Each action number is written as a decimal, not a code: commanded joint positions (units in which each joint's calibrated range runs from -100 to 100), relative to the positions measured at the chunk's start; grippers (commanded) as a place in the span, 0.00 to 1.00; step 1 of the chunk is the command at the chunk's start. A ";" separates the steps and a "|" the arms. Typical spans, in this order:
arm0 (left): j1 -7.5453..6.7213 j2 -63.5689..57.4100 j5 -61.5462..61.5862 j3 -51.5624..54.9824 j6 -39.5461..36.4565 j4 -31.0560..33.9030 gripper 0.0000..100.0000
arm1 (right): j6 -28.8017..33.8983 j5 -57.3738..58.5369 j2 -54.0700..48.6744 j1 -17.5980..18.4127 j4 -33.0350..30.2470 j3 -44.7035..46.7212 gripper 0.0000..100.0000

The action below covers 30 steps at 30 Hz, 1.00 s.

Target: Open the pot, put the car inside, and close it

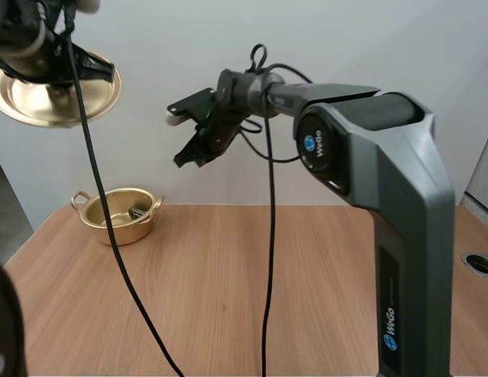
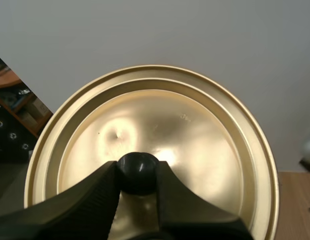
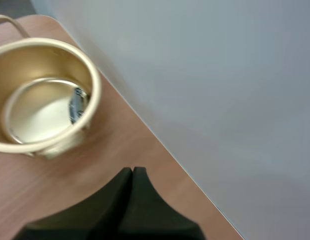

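since the lid [image 1: 56, 93] is already off, the pot [image 1: 118, 226] sits open on the table [image 1: 267, 283], near its far left corner and close to the grey wall. the car [image 3: 78, 104] is down inside it. in the right wrist view the car is a small dark thing with a bit of blue, on the pot's floor and right up against the inner wall. in the high view it's a dark speck in the right half of the pot. the pot's two loop handles stick out left and right in that view.

my left gripper [image 2: 138, 171] holds the lid high in the air, up and to the left of the pot and well apart from it. its fingers [image 2: 95, 192] pinch the lid's black knob [image 2: 140, 162] from both sides, so the knob side faces the gripper.

my right gripper [image 3: 132, 172] is up in the air too, off to the pot's right rather than over its mouth. its fingers are pressed together into one dark wedge, gripping nothing. the right arm [image 1: 385, 157] is the big grey thing across the middle of the high view. there's also a round metal-ringed hole [image 1: 479, 263] at the table's right edge, well away from everything.

which way the car points, honestly can't tell. its long side seems to run along the pot's wall, but i can't make out nose from tail.
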 commanded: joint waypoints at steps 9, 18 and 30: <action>-0.02 21.00 -15.35 6.93 6.00 -9.28 0.00 | 2.53 13.78 -16.51 -7.45 -4.01 0.00 0.00; -0.02 32.89 -20.65 6.93 7.92 -9.61 0.00 | 2.53 18.16 -27.29 -8.27 -5.86 0.00 0.00; -0.02 41.13 -27.76 6.93 8.77 -9.87 0.00 | 3.23 22.44 -32.19 -8.27 -11.08 0.00 0.00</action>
